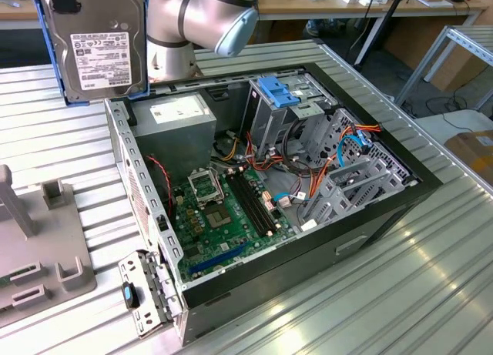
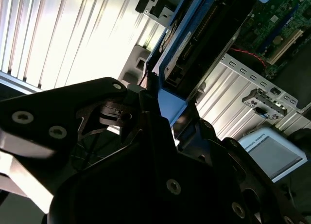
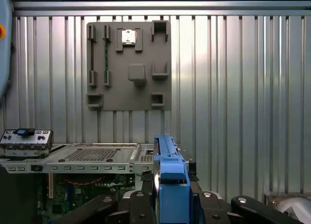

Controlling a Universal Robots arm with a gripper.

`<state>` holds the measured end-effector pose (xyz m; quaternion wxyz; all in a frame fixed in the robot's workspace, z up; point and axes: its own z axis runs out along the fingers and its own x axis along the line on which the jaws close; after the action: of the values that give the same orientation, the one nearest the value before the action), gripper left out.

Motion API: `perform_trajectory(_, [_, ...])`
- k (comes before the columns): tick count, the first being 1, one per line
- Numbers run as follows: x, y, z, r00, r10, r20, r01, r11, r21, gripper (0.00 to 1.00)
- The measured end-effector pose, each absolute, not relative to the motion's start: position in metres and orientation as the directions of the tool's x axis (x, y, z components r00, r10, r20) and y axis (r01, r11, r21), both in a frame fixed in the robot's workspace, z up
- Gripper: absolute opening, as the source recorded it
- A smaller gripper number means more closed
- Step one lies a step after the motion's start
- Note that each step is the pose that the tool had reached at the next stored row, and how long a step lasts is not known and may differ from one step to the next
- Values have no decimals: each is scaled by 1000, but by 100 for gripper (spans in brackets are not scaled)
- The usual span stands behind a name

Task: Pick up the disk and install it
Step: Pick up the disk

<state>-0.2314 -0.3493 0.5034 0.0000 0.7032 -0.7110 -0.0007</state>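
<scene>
- Pincer (image 2: 167,105) is pinching the disk (image 1: 92,43). In the second wrist view my fingers (image 2: 149,107) press on its blue carrier frame from both sides.
- Pick-up looks done: the disk hangs in the air, upright, touching nothing but me.
- Disk position: up beside the far corner of the open PC case (image 1: 385,216) at the exterior view's left. I can't tell whether it sits over the case rim or over the table (image 1: 431,293).
- Install not done, as I judge it: the disk is outside the case and well apart from the drive cage (image 1: 308,132).
- The cage stands at the case's far side, with a lighter blue bracket (image 1: 279,89) on top. That bracket is not my part.
- Exterior view gives the disk's labelled metal face plus the case interior: motherboard (image 1: 223,216), power supply (image 1: 179,112), loose cables by the cage.
- Both wrist views give the disk edge-on instead, as a blue strip (image 3: 167,178) between my jaws, so they confirm the grip.
- First wrist view looks down past the disk onto the grey fixture plate (image 3: 129,66), lying flat on the ribbed table beyond the case rim. Most of its slots are vacant and one holds a small chip (image 3: 128,37).
- In the exterior view that plate (image 1: 38,247) sits near the table edge at the exterior view's left, partly cut off.
</scene>
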Motion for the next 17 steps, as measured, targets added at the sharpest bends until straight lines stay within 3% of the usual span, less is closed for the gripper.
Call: perform_trajectory(17, [-164, -349, 503, -9, -1000, -1, -1000, 9, 1, 37])
